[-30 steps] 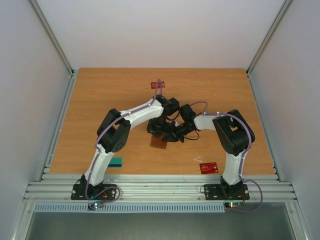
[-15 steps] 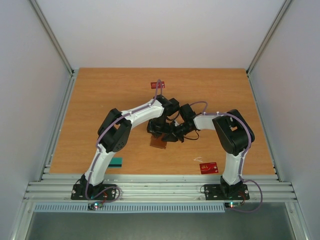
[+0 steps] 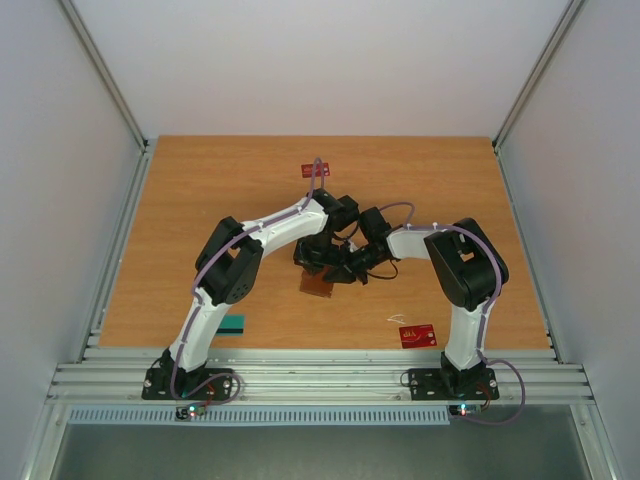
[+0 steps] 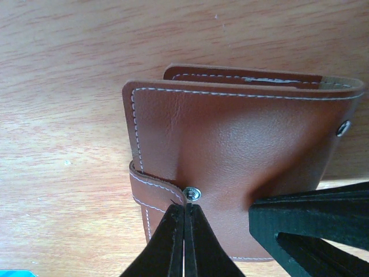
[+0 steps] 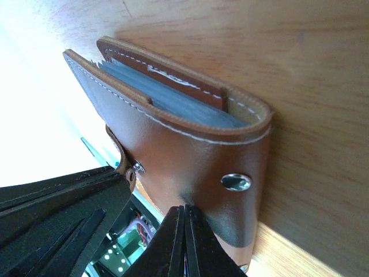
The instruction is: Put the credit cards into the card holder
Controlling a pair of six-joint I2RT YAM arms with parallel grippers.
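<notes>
Both claws are pressed together. The left claw has its tips on the holder, right at the snap where the tab ends. Whether a sliver of leather is caught between the fingers cannot be told. The right claw sets its tips on the same brown face, just short of a second stud. The holder thus lies directly under both sets of tips, on the table. Its mouth is turned away from the claws and shows the grey-blue lining. The two claws stand just beside each other over it.

Count: one holder and three cards in sight.
- A red card lies beyond the claws, well apart.
- A second red card lies behind the right claw, near that arm's base.
- A teal card lies behind the left claw, beside that arm's lower link.
</notes>
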